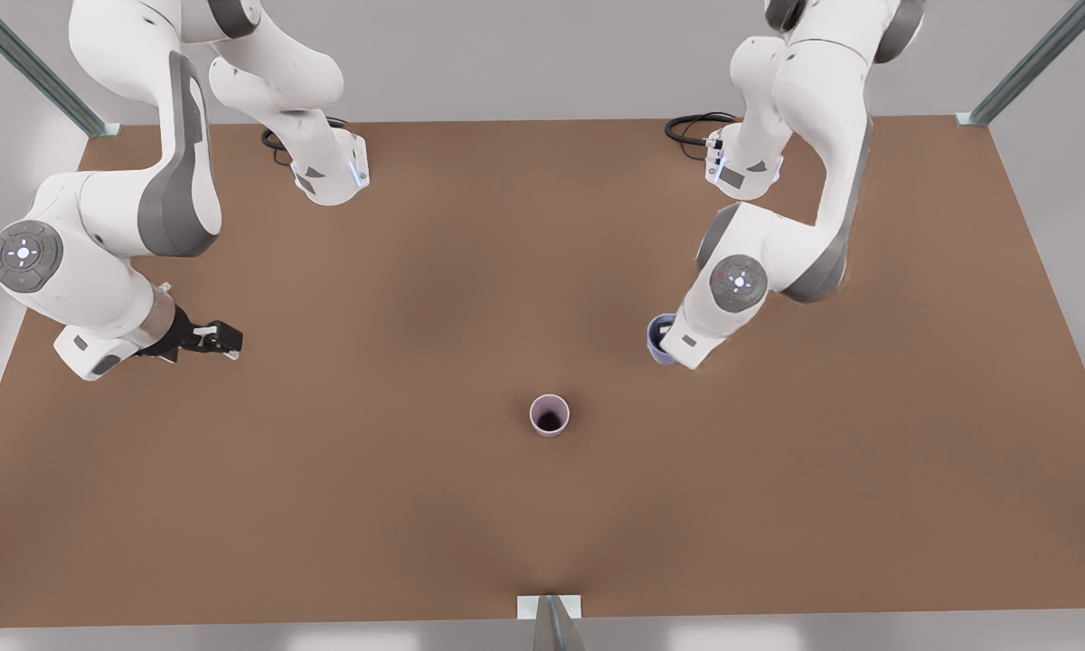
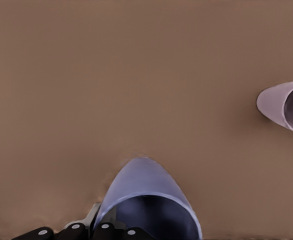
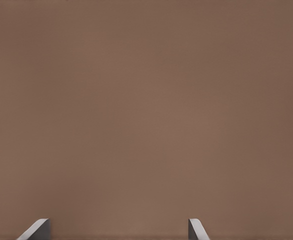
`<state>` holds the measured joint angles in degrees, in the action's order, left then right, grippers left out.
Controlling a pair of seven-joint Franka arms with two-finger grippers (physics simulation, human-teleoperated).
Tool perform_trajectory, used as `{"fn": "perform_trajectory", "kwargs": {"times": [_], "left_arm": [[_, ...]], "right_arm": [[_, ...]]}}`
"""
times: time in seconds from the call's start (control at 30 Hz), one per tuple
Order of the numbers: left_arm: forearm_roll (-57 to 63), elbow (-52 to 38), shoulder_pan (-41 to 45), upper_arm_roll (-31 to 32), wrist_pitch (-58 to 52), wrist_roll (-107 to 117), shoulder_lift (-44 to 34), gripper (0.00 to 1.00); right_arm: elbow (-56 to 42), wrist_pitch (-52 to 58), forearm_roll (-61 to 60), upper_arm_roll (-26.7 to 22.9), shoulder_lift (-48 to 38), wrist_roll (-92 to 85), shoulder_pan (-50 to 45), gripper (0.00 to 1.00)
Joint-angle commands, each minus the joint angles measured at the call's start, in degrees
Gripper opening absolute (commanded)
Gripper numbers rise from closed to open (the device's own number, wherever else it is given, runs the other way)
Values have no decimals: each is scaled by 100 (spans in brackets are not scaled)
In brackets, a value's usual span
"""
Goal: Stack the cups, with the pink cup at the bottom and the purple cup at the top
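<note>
Brown, matte and bare of anything but two cups, the worktop (image 1: 344, 506) carries the whole task. The pink cup (image 1: 550, 415) stands upright and untouched near the middle, slightly toward the near edge, its dark mouth open upward. The purple cup (image 1: 658, 338) is held in the air just up and to the front view's right of it, apart from it, with the end of the arm on that side directly over it. The left wrist view rides on this arm: there the purple cup (image 2: 145, 200) sits close under the camera with the dark parts of the left claw (image 2: 101, 231) at its rim and one finger seemingly inside the mouth, while the pink cup (image 2: 285, 106) lies off to one side. This claw has already closed on the wall. The right claw (image 1: 220, 338), at the front view's left and well apart from both cups, hangs over bare worktop; its two fingertips (image 3: 36, 230) stand wide apart and hold nothing, so this arm waits. The step in hand is judged to be the carry of the purple cup to the pink one; no stacking is yet done. The next move calls for a short carry until the cup hangs squarely above the pink mouth, and a vertical descent so the tapered walls nest.
</note>
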<state>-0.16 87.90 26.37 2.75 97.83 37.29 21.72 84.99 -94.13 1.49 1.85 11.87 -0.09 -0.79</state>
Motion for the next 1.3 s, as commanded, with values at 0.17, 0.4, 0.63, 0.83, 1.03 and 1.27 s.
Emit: {"fn": "perform_trajectory", "kwargs": {"times": [0.17,0.4,0.63,0.83,1.03,1.27], "left_arm": [[-502,-1380,668,42,-1,666,983,21],[-1003,-2532,642,42,333,728,1871,21],[-1451,-2532,492,-37,1107,736,2056,21],[-1566,-2523,510,-37,1397,736,2232,21],[-1557,-2514,563,-37,1476,728,2372,21],[-1548,-2479,527,-37,1581,692,2434,21]], "right_arm": [[0,0,0,0,0,0,0,100],[0,0,-9,0,0,0,9,100],[0,0,-9,0,8,0,0,100],[0,0,-9,0,8,0,0,100],[0,0,-9,0,0,0,18,100],[0,18,-9,0,0,0,9,100]]}}
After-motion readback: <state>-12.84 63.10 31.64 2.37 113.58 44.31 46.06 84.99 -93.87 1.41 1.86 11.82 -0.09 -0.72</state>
